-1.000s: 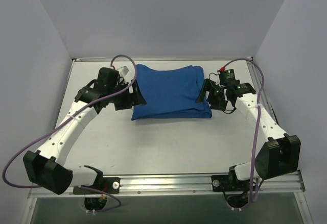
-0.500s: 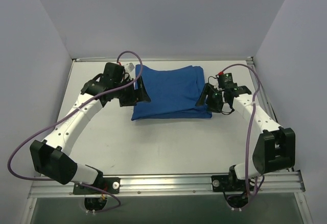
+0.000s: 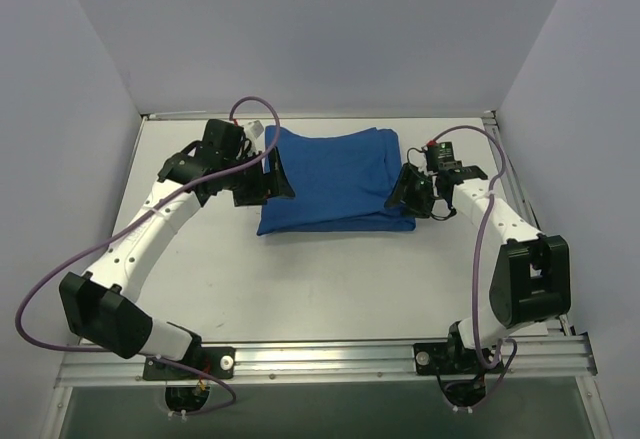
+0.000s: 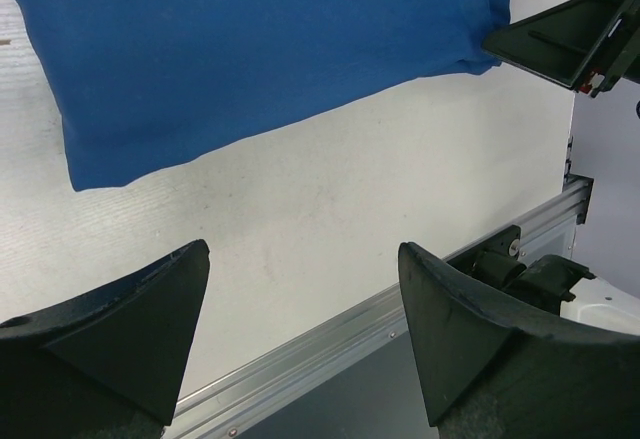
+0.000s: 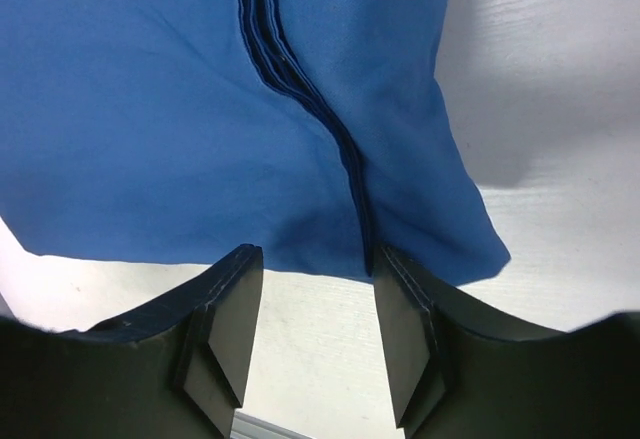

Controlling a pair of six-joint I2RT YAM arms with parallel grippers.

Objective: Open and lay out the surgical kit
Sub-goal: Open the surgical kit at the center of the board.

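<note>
The royal-blue cloth wrap [image 3: 335, 177] lies folded shut at the back middle of the white table. The wire-mesh tray and the steel instruments are not in view. My left gripper [image 3: 272, 181] is open at the wrap's left edge; in the left wrist view [image 4: 302, 249] its jaws stand wide apart over bare table, with the wrap [image 4: 250, 49] beyond them. My right gripper [image 3: 400, 191] is open at the wrap's right front corner. In the right wrist view [image 5: 312, 259] its fingertips reach the wrap's layered edge [image 5: 300, 99] and hold nothing.
An aluminium rail [image 3: 320, 354] runs along the table's near edge and also shows in the left wrist view [image 4: 330, 329]. Grey walls close in the left, back and right. Purple cables [image 3: 250, 109] loop above both arms.
Both arms have shifted a little toward the wrap. The left gripper moved slightly back and right, and the right wrist swung in toward the right front corner. The wrap has not moved.
</note>
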